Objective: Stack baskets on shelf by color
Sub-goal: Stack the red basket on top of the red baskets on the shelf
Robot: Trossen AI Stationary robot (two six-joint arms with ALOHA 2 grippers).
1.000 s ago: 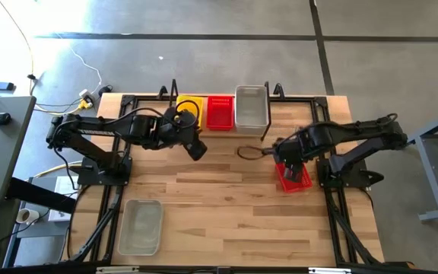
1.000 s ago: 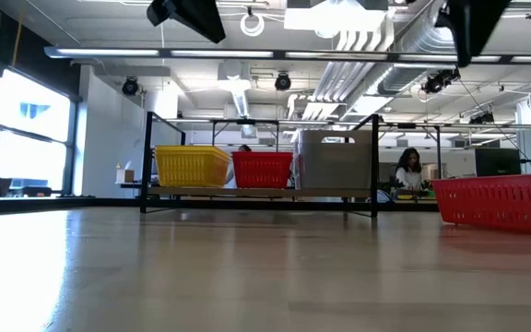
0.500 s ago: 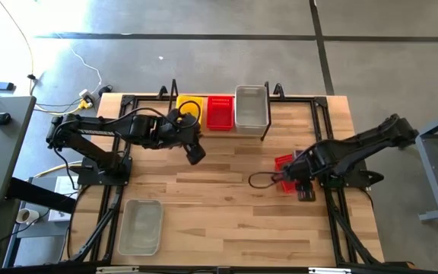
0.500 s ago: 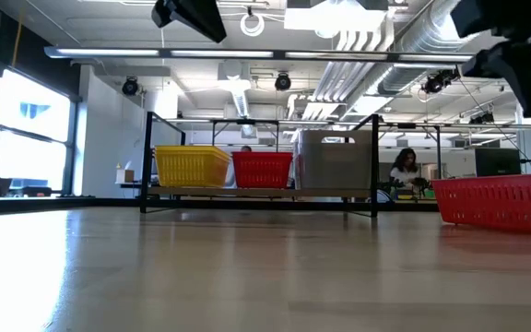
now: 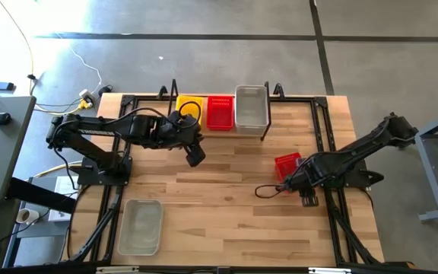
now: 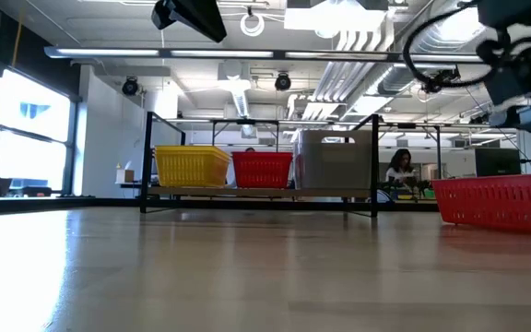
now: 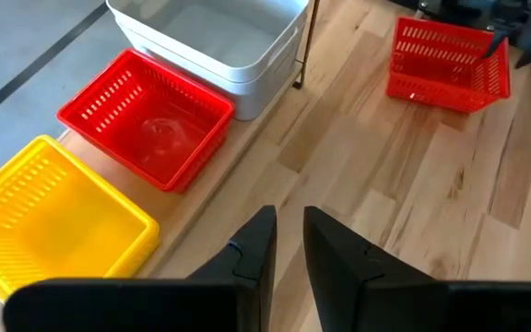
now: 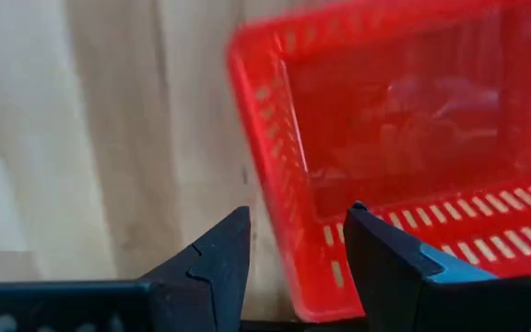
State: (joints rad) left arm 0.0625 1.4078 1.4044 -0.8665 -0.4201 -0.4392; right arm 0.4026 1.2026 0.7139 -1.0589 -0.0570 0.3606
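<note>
On the shelf [image 5: 220, 97] at the table's far edge stand a yellow basket [image 5: 189, 107], a red basket [image 5: 220, 113] and a grey basket [image 5: 252, 107], side by side on their bottoms. Another red basket [image 5: 287, 164] rests on the table at the right. My right gripper [image 5: 295, 181] is at its near side, open. In the right wrist view its fingers [image 8: 231, 247] stand on either side of the basket's corner wall [image 8: 275, 184]. My left gripper [image 5: 195, 156] hovers in front of the shelf, slightly open [image 7: 289, 244], holding nothing. My right gripper stands astride the loose red basket's wall near a corner [image 8: 289, 249], one finger outside and one over the inside. I cannot tell whether the fingers touch it. The basket sits flat on the table.
A further grey basket [image 5: 141, 227] lies at the table's near left. A dark cable loop [image 5: 268, 190] trails beside my right gripper. The shelf's upright ends [image 6: 146, 161] rise above the baskets. Bare wood [image 5: 226, 198] spans the table's middle. A person [image 6: 402, 171] shows far behind the table.
My right gripper has swung from above the loose red basket toward the table's near edge and come down, turning to point almost straight down, so it now sits at the basket's near side. The basket has stayed in place.
</note>
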